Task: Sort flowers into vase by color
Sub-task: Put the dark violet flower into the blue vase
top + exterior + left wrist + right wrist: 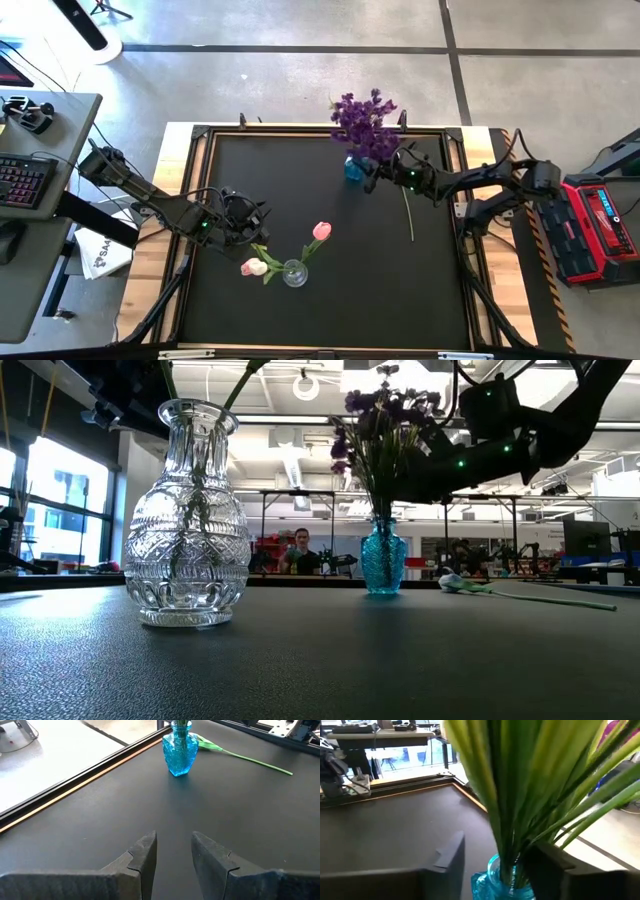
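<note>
A blue glass vase [353,168] [382,555] near the table's far edge holds a bunch of purple sprigs [365,125]. A clear cut-glass vase [295,272] [190,530] near the middle holds two pink tulips [321,231] [254,267] and a whitish one. One white tulip [455,583] lies flat on the mat, with its stem [408,212] right of the blue vase. My right gripper [372,180] [492,850] is open just above the blue vase's mouth, and the green stems [512,835] stand between its fingers. My left gripper [245,228] [174,837] is open and empty over bare mat, left of the clear vase. My right gripper comes level from the table's right side with its fingers on either side of the purple sprigs' stems [515,855], just above the blue vase's mouth. One finger [545,865] stands right beside the stems; I cannot tell whether it touches them.
The black mat [330,310] has a raised wooden rim [190,140]. There is bare mat between the two vases and toward the near edge. A side desk with a keyboard [22,180] stands to the left and a red case [595,225] to the right. A person [302,550] sits far behind.
</note>
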`<state>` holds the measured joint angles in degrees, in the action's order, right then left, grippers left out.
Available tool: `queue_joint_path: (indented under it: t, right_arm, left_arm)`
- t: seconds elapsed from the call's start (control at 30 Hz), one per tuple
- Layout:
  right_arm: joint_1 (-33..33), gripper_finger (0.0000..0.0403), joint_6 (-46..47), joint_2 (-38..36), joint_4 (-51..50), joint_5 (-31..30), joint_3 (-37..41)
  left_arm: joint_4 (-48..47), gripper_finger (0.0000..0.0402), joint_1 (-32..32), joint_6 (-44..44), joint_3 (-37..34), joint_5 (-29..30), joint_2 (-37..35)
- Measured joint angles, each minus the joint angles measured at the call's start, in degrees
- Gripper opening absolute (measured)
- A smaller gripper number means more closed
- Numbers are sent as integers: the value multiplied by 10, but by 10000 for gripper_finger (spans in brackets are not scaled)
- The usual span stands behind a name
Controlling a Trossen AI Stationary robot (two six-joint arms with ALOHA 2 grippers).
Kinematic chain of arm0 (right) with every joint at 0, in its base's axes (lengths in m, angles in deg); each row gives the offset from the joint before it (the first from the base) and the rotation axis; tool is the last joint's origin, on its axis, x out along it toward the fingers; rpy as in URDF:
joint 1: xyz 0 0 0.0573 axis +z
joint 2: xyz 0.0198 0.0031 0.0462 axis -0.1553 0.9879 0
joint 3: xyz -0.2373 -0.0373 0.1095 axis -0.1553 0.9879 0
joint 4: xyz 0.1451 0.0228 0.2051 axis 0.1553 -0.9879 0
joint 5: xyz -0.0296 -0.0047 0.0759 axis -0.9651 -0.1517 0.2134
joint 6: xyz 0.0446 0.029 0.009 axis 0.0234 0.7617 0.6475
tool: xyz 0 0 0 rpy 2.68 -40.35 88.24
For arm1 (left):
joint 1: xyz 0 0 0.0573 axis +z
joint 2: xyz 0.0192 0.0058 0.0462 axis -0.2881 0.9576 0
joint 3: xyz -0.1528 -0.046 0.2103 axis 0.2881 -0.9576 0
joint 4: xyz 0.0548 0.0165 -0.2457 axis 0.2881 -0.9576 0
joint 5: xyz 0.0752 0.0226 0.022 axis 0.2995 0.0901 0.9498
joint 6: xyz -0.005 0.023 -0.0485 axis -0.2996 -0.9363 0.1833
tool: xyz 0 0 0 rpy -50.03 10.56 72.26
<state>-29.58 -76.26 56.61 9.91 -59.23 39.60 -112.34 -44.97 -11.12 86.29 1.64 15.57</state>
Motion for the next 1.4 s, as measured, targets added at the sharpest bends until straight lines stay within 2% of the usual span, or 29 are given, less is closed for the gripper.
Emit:
queue_joint_path:
  t: [0.13,0.27,0.47,0.73,0.9,1.0,1.2,1.4]
  right_arm:
    - [0,208,22,-19,-28,8,0]
    - [0,234,35,-60,-91,8,0]
    - [0,235,39,-128,-198,2,-12]
    - [0,219,42,-160,-442,0,-118]
    - [3,188,50,-160,-566,-13,-190]
    - [18,157,43,-160,-607,-52,-223]
    - [53,83,32,-160,-615,-87,-254]
    - [57,8,30,-147,-609,-113,-254]
  left_arm:
    - [0,110,0,0,0,0,0]
    - [0,110,0,0,0,0,0]
    - [1,110,0,0,0,0,0]
    - [5,110,0,0,0,0,0]
    - [5,110,0,0,0,0,0]
    - [4,110,0,0,0,0,0]
    - [4,110,0,0,0,0,0]
    - [4,110,0,0,0,0,0]
